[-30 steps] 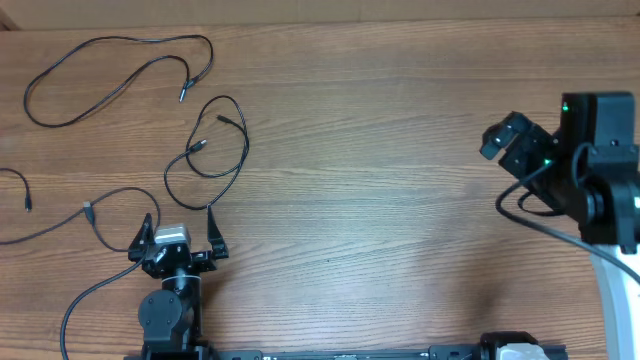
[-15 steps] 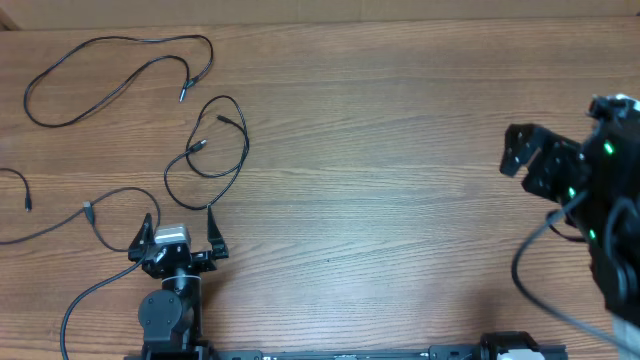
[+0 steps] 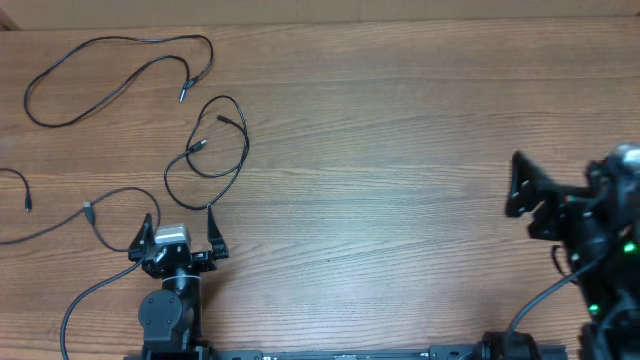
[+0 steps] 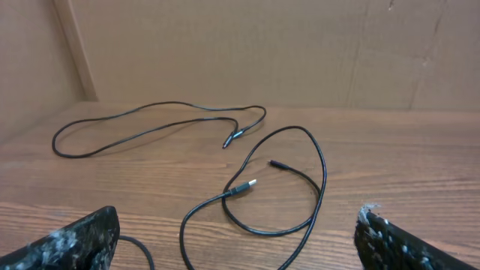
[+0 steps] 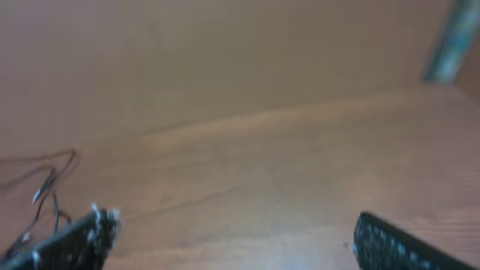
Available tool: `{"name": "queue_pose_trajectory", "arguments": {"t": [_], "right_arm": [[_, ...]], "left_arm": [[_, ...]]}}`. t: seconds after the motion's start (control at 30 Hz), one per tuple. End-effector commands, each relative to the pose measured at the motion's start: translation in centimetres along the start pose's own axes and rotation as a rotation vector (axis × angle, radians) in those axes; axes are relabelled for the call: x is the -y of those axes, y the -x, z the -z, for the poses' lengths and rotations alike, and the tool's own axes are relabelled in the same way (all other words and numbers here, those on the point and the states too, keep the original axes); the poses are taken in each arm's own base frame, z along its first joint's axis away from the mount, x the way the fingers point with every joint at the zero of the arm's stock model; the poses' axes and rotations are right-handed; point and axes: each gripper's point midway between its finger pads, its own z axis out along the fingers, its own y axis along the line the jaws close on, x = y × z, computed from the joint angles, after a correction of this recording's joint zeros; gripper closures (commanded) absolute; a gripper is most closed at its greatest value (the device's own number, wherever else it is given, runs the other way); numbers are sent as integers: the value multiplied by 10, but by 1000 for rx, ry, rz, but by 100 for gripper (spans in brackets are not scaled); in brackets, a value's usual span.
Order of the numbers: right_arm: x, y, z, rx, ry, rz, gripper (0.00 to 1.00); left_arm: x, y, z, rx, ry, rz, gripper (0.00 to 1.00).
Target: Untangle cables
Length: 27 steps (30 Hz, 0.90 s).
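Observation:
Several thin black cables lie apart on the left of the wooden table. A long cable (image 3: 100, 60) curves at the far left and also shows in the left wrist view (image 4: 150, 124). A looped cable (image 3: 215, 150) lies just beyond my left gripper (image 3: 180, 232) and shows close in the left wrist view (image 4: 300, 180). Another cable (image 3: 60, 225) runs left of that gripper. The left gripper (image 4: 236, 240) is open and empty. My right gripper (image 3: 518, 185) is open and empty at the right edge, far from the cables. Its wrist view (image 5: 232, 240) is blurred, with cables (image 5: 45, 187) faint at far left.
A short cable end (image 3: 22, 190) lies at the left edge. A cardboard wall (image 4: 240, 45) stands behind the table. The right arm's own thick wire (image 3: 545, 300) hangs near the front right corner.
The right arm has swung toward the front right of the table, its gripper still open. The left arm and the cables have not moved.

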Motion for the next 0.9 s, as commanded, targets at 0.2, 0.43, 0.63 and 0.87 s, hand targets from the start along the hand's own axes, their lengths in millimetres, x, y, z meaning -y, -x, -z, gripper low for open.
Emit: {"name": "queue_pose_trajectory", "arguments": {"t": [0.2,0.43,0.63,0.87], "right_arm": [[-12,-77,-20,106,152,121,0],[-10,-105,-28,231,180,139,0],[-16,-122,-36,280,241,155,0],[-14,-142,-45,293,249,177,0]], "left_arm": [[-1,0,0,4,3,-21,0],[-1,0,0,4,3,-21,0],[-1,0,0,4,3,-21,0],[-1,0,0,4,3,-21,0]]}}
